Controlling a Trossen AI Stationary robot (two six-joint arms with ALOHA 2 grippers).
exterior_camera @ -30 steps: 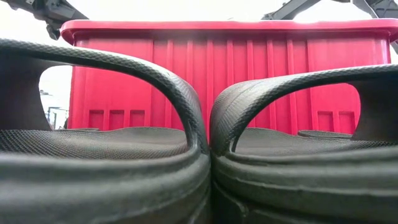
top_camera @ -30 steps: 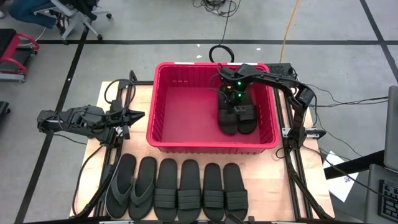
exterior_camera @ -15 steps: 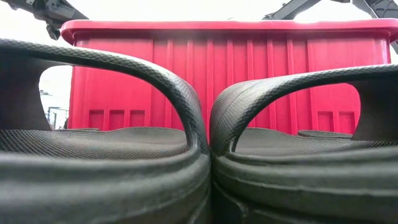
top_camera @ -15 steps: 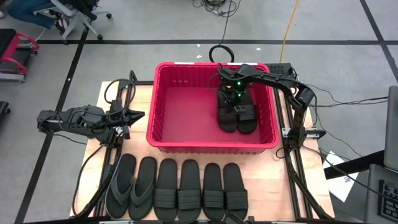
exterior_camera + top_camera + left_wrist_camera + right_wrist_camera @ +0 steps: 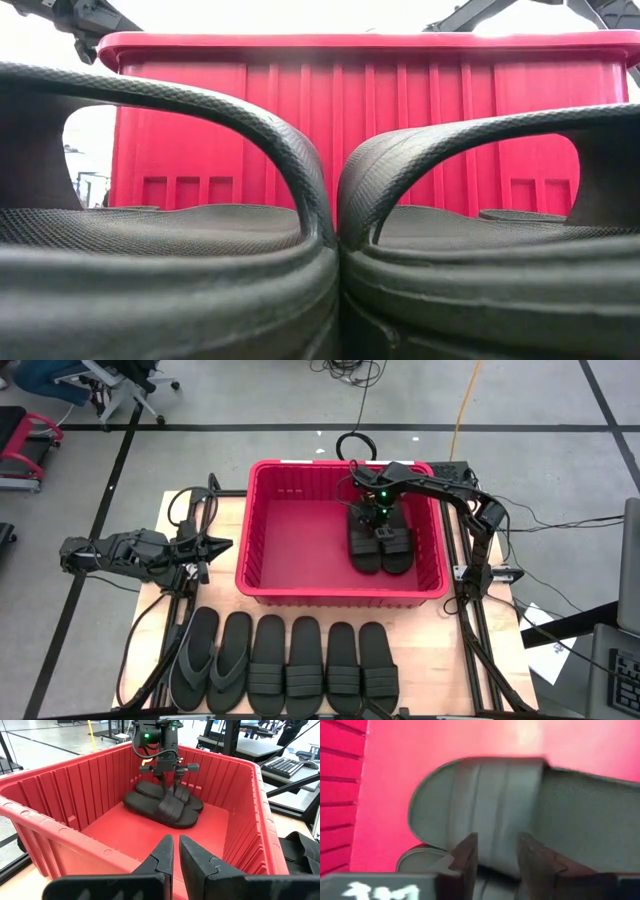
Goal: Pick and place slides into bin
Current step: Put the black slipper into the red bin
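The red bin (image 5: 340,595) stands at the table's middle. Two black slides (image 5: 382,550) lie side by side on its floor at the right, soles down; they also show in the left wrist view (image 5: 162,805). My right gripper (image 5: 378,525) hangs open just above them, and its fingers (image 5: 467,857) straddle one slide's ribbed band (image 5: 495,800). Several more slides (image 5: 285,665) lie in a row along the near edge. My left gripper (image 5: 228,544) waits shut, left of the bin, pointing at it. My right gripper comes down from above onto the band strap (image 5: 172,800) of one slide in the bin. Its fingers are apart, and I cannot tell whether they touch the strap. The slide lies flat on the bin's floor.
The bin's left half (image 5: 295,545) is bare floor. In the low view two slides (image 5: 200,250) fill the front, with the bin's near wall (image 5: 370,110) behind them. Cables (image 5: 355,445) lie beyond the far edge, and a rolling chair (image 5: 110,390) stands off the table's far left.
My right gripper has shifted slightly toward the bin's far wall above the two slides. The slides lie where they were.
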